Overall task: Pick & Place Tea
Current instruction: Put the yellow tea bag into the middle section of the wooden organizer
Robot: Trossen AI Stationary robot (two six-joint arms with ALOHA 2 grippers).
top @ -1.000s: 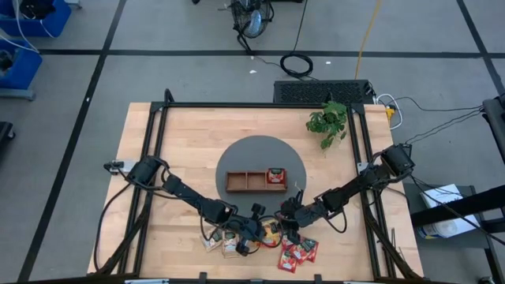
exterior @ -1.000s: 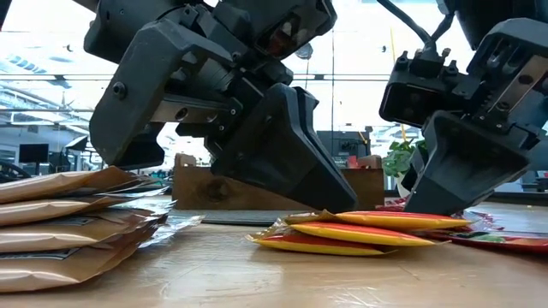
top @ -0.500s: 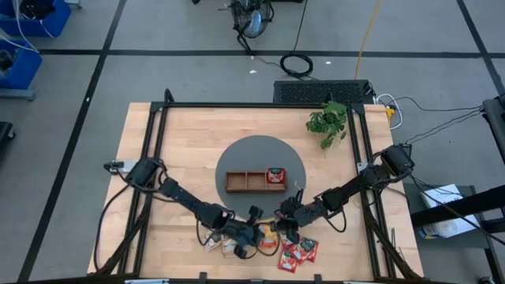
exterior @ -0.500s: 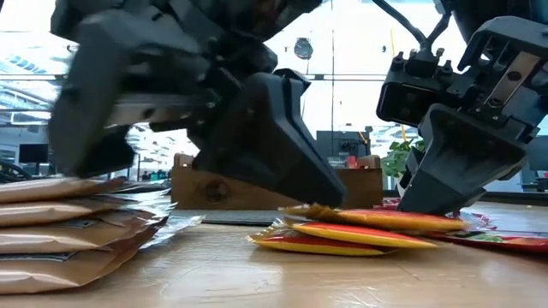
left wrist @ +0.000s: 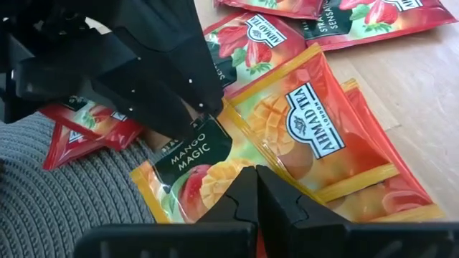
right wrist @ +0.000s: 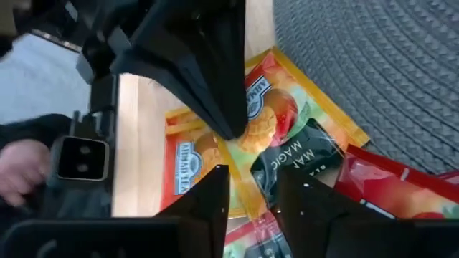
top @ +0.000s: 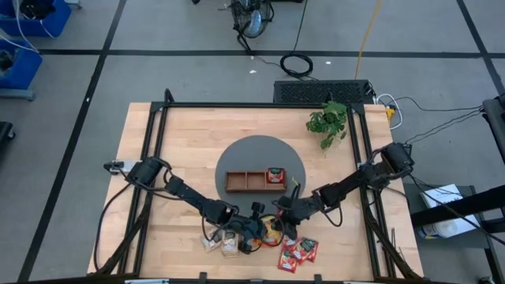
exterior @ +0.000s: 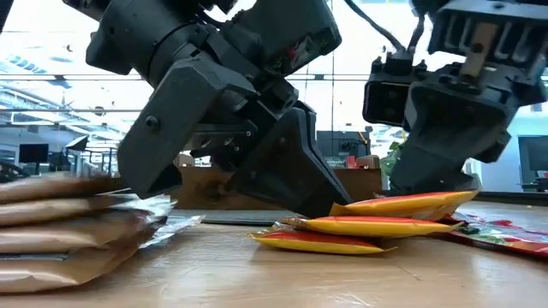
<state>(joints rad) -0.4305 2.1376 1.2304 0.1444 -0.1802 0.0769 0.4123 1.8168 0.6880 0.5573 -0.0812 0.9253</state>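
**Meeting over the orange sachets at the bench's front edge**

Reaching in from either side, both grippers sit low at the front-centre of the bench [top: 158, 134], over a small stack of orange sachets [exterior: 360, 229]. The left gripper [left wrist: 256, 188] has its fingers pressed together, tips on the top mango sachet [left wrist: 287, 150]; whether they pinch it cannot be told. The right gripper [right wrist: 252, 185] stands with its fingers apart, just above the same sachet. Red sachets [top: 298, 251] lie close by toward the front-right, and tan sachets [exterior: 68, 231] are stacked toward the front-left. The tray [top: 245, 182] rests on a round grey mat [top: 260, 150] mid-bench, with one red sachet [top: 274, 175] in its right-hand compartment.
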